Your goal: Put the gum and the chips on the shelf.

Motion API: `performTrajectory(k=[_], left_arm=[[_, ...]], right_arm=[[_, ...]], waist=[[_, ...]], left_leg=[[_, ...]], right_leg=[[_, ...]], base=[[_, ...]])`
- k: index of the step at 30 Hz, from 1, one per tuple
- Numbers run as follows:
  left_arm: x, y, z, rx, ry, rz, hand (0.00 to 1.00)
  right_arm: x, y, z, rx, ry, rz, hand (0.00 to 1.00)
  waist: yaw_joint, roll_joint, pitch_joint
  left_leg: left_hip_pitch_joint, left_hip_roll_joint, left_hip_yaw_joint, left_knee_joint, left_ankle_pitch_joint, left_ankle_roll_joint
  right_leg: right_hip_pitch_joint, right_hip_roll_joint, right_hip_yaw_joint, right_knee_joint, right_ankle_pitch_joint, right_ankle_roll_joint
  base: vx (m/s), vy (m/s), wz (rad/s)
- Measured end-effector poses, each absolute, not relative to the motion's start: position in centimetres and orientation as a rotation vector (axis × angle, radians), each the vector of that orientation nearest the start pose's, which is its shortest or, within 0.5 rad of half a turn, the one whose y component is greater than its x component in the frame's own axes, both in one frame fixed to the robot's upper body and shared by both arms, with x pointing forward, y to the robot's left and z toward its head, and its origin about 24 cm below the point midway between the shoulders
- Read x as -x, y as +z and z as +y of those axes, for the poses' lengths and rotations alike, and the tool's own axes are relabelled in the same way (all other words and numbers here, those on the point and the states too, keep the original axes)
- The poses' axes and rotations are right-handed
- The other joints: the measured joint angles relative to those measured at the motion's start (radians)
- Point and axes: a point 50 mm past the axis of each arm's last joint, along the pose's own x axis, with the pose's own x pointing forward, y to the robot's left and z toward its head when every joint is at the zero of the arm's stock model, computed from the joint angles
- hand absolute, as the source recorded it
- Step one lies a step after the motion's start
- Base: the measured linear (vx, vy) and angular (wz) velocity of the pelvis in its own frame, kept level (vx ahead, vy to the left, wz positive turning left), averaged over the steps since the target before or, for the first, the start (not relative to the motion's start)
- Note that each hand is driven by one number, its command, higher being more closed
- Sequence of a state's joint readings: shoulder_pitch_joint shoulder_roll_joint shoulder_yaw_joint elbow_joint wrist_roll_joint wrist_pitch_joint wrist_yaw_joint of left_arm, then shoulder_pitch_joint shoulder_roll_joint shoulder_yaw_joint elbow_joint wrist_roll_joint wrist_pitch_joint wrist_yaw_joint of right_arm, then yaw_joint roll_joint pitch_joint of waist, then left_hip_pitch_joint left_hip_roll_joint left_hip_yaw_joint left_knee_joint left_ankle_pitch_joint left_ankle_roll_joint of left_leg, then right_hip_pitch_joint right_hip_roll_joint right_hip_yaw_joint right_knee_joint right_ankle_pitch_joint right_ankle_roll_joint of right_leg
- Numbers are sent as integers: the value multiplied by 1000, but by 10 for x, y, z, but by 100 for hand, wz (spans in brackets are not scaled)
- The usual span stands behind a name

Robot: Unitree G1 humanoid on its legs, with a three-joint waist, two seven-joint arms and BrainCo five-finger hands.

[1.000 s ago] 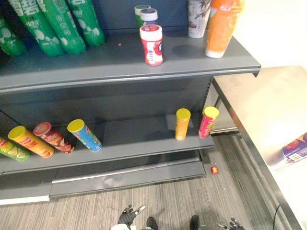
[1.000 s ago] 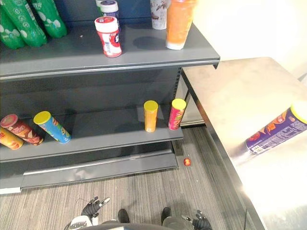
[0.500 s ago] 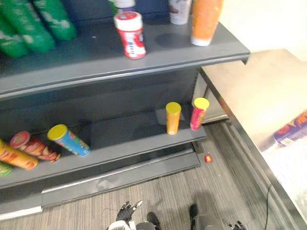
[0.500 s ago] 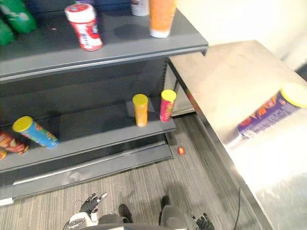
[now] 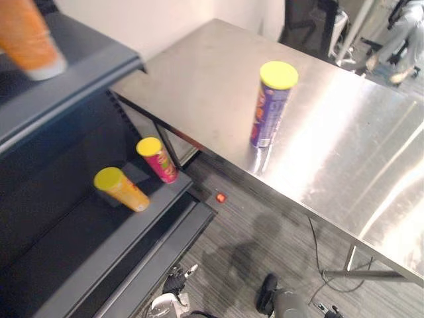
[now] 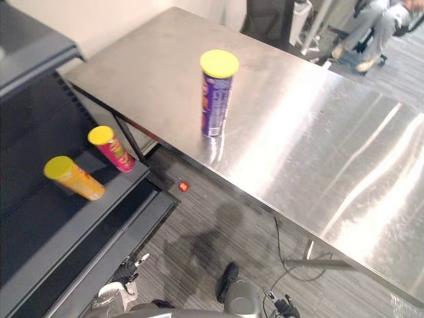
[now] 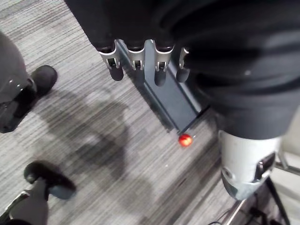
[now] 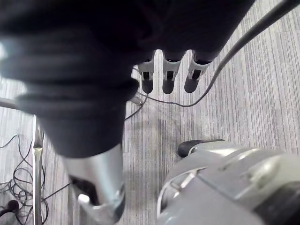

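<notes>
The whole view had swung to the right in the last second. The shelving that faced the camera before now sat at the left, and the steel table [image 5: 344, 152] took the middle. That was the camera turning; the goods themselves had not shifted.

The chips can [image 5: 270, 106], purple with a yellow lid, stood upright on the tabletop. It was close to the front edge and some way along from the corner that meets the shelves. Nothing touched it.

On the lower shelf [image 5: 73, 255], an orange can [image 5: 123, 191] and a pink can [image 5: 158, 160] kept their places at its right end, as they had 1 second earlier. The upper shelf [image 5: 79, 83] carried an orange bottle [image 5: 28, 41] at its right end. A red-and-white jar stood further left on that board 1 second ago; it may be the gum, though I cannot be sure.

A small red thing [image 5: 220, 197] lay on the floor below the table's corner.

The left hand [image 7: 136, 58] hung low over the carpet, fingers straight and released, grasping nothing. The right hand [image 8: 168, 77] hung the same way, loose and empty.

By my reading, the turn meant the robot was lining up on the chips. That half of the job had not begun, and the next move would need a step toward the table.
</notes>
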State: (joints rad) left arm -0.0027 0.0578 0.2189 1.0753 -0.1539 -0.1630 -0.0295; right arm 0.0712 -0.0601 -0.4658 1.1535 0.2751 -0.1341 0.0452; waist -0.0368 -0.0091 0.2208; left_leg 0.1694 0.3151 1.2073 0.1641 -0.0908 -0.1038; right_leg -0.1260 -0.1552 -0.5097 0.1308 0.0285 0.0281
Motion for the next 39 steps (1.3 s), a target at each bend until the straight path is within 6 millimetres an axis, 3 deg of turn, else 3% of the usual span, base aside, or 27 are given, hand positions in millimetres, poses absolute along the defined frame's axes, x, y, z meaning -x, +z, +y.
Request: performTrajectory(k=[4,14,19,20,21,22,25,27,28,33,39], left_arm=[[-126,-152,195,214,300,907,0],[-127,-151,196,218,304,910,0],[-118,-154,202,232,361,925,0],[-111,-156,202,235,370,941,0],[-107,-156,202,234,373,943,0],[-106,-157,199,241,371,947,0],[-99,-158,194,251,369,954,0],[-99,-159,191,253,360,958,0],[-99,-159,193,246,362,960,0],[-98,-160,191,230,340,976,0],[-98,-159,198,185,327,979,0]], right_arm=[[-73,-162,-227,-425,-627,975,0],[-62,-163,-232,-459,-696,975,0],[-63,-163,-232,-451,-686,976,0],[-66,-162,-232,-436,-668,974,0],[-68,-161,-234,-422,-658,967,0],[-68,-160,-237,-412,-667,965,0],[-68,-158,-246,-390,-682,957,0],[-66,-158,-247,-388,-687,958,0],[-62,-159,-244,-399,-692,969,0],[-39,-161,-247,-417,-759,998,0],[-52,-162,-238,-443,-718,980,0]], waist=[[-13,0,3],[-20,2,4],[-15,16,12],[-14,16,18],[-16,13,19],[-14,15,22],[-13,37,18],[-12,59,17],[-6,56,4],[-15,51,-19],[-1,51,-23]], left_leg=[[27,20,18,12,9,-15],[31,37,14,54,-6,-15],[44,150,-7,257,-23,-7],[23,172,-117,327,-8,20],[-34,135,-316,334,-31,17],[-59,55,-489,255,-71,-8],[-60,-40,-604,80,-78,-12],[-64,-49,-622,0,-47,-15],[-53,-65,-613,-15,-51,-33],[-46,-145,-610,-56,-64,-10],[-13,-184,-586,-94,-68,-5]], right_leg=[[52,38,0,-59,-13,0],[43,25,-5,-20,-42,-9],[51,55,43,-8,-71,-22],[68,66,85,-21,-75,-33],[70,59,121,-28,-71,-34],[75,53,161,-42,-64,-25],[79,62,228,-60,-45,-5],[77,81,246,-65,-33,12],[82,80,277,-88,-16,30],[115,30,283,-194,68,58],[113,23,333,-219,85,74]], base=[[-137,-36,-9],[-127,13,1],[-98,17,-30],[-69,-16,-71],[-61,15,-87],[-40,27,-74],[-22,94,-73],[-42,158,-71],[-10,164,-52],[90,175,-1],[70,79,-23]])
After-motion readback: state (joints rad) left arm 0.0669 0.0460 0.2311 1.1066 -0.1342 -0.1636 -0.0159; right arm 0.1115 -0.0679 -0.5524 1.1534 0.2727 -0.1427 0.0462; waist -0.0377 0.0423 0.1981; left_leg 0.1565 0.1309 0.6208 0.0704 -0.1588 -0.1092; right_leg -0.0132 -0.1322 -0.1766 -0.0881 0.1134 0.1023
